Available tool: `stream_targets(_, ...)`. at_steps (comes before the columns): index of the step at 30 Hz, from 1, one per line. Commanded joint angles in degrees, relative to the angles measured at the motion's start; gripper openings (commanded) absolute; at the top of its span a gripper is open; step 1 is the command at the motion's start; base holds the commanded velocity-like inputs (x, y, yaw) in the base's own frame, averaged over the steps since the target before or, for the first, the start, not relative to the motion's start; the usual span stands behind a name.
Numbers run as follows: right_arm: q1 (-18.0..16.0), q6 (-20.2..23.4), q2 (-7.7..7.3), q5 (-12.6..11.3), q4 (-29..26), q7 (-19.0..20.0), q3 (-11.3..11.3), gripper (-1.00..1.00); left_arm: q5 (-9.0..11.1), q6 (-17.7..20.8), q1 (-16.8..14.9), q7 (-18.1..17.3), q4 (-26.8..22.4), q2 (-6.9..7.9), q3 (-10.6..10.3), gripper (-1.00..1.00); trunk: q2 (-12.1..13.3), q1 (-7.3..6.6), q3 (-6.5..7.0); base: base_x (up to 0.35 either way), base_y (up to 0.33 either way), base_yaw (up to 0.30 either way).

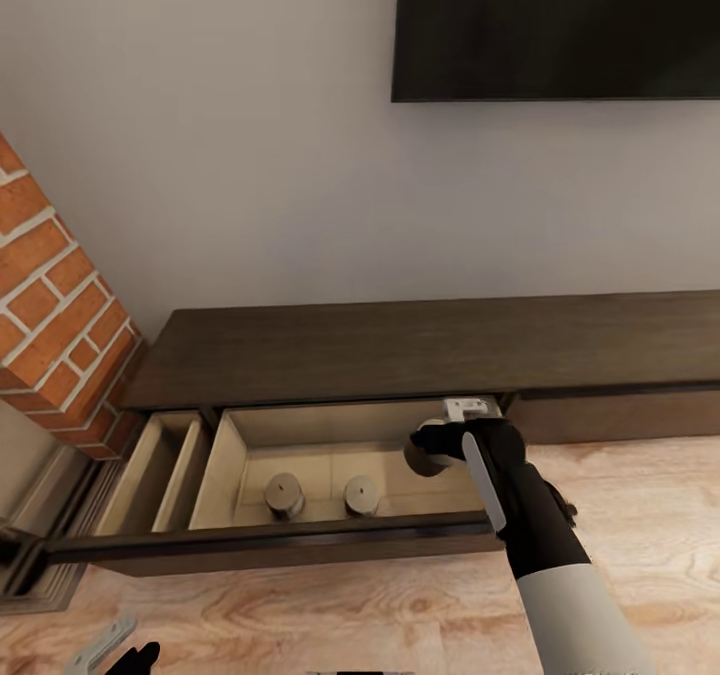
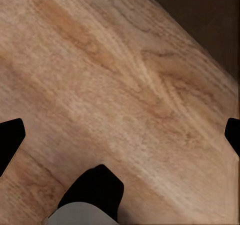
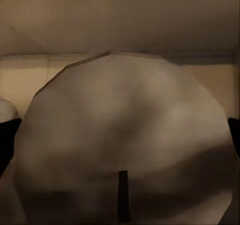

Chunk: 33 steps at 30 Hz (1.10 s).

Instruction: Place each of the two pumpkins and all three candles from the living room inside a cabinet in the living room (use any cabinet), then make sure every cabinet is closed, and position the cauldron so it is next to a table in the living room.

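Note:
The cabinet (image 1: 400, 350) is a long, low, dark-brown unit against the wall. One wide drawer (image 1: 300, 547) is pulled out and has a pale interior. Two candles (image 1: 285, 495) (image 1: 361, 493) stand upright on its floor. My right gripper (image 1: 432, 447) hangs over the drawer's right end, shut on a third candle (image 1: 426, 461). In the right wrist view this candle (image 3: 125, 130) spans the gap between the fingertips (image 3: 9, 140), wick towards the camera. My left gripper (image 1: 110, 655) is low at the left, open over bare wood floor (image 2: 115, 75).
A narrow drawer (image 1: 155, 475) beside the wide one is also pulled out. A red brick column (image 1: 50, 305) stands at the cabinet's left end, and a dark TV (image 1: 555, 25) hangs on the wall above. Wood floor (image 1: 350, 605) lies in front.

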Motion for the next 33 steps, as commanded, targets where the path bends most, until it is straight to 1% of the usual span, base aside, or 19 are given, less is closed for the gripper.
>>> stream_targets(1,0.00,-0.41,0.00,-0.08,0.55,0.02,-0.01,-1.00,0.01,0.01,0.00,0.00,0.00,0.00,0.00,1.00,0.00,0.00,0.01,0.279,0.193,0.000)
stream_targets(2,0.00,-1.25,0.00,-0.12,2.39,0.09,-0.03,-1.00,0.05,0.04,0.00,-0.03,0.01,0.00,0.04,1.00,0.00,0.00,0.02,0.281,0.195,0.000)
stream_targets(4,0.00,-1.93,-0.03,-0.15,3.83,0.14,-0.06,-1.00,0.08,0.05,0.00,-0.04,0.01,0.00,0.06,1.00,0.00,0.00,0.02,0.259,0.171,0.000)
stream_targets(7,0.01,-6.34,-0.18,-0.27,7.90,0.21,-0.12,-1.00,0.09,0.07,0.00,-0.06,0.01,0.00,0.08,1.00,0.00,0.00,0.03,0.113,0.070,0.000)
stream_targets(9,0.01,-7.69,-0.23,-0.29,9.28,0.22,-0.16,-1.00,0.07,0.07,0.00,-0.06,0.01,0.02,0.08,1.00,0.00,0.00,0.03,0.049,0.030,0.000)
stream_targets(12,0.01,-9.54,-0.33,-0.31,12.77,0.30,-0.21,-1.00,0.05,0.07,0.00,-0.05,0.01,0.07,0.09,1.00,0.00,0.00,0.03,0.019,0.012,0.000)
stream_targets(19,-0.05,-10.35,-0.64,-0.39,16.57,0.39,-0.30,-1.00,0.04,0.07,0.00,0.02,0.01,0.08,0.12,1.00,0.00,0.00,0.03,0.004,0.003,0.000)
stream_targets(21,-0.08,-11.23,-0.82,-0.36,17.74,0.40,-0.31,-1.00,0.07,0.09,0.00,0.02,0.01,0.09,0.12,1.00,0.00,0.00,0.03,0.000,0.000,0.000)
stream_targets(23,-0.18,-13.23,-1.10,-0.35,19.27,0.41,-0.31,-1.00,0.01,0.08,0.00,0.07,0.01,0.04,0.10,1.00,0.00,0.00,0.03,0.000,0.000,0.000)
stream_targets(30,-0.35,-15.53,-1.38,-0.28,21.00,0.39,-0.35,-1.00,-0.04,0.07,0.00,0.17,0.08,0.08,0.16,1.00,0.00,0.00,0.03,0.000,0.000,0.000)
stream_targets(33,-0.51,-18.57,-1.70,-0.27,23.55,0.41,-0.30,-1.00,-0.04,0.07,0.00,0.18,0.09,0.09,0.16,1.00,0.00,0.00,0.03,0.000,0.000,0.000)
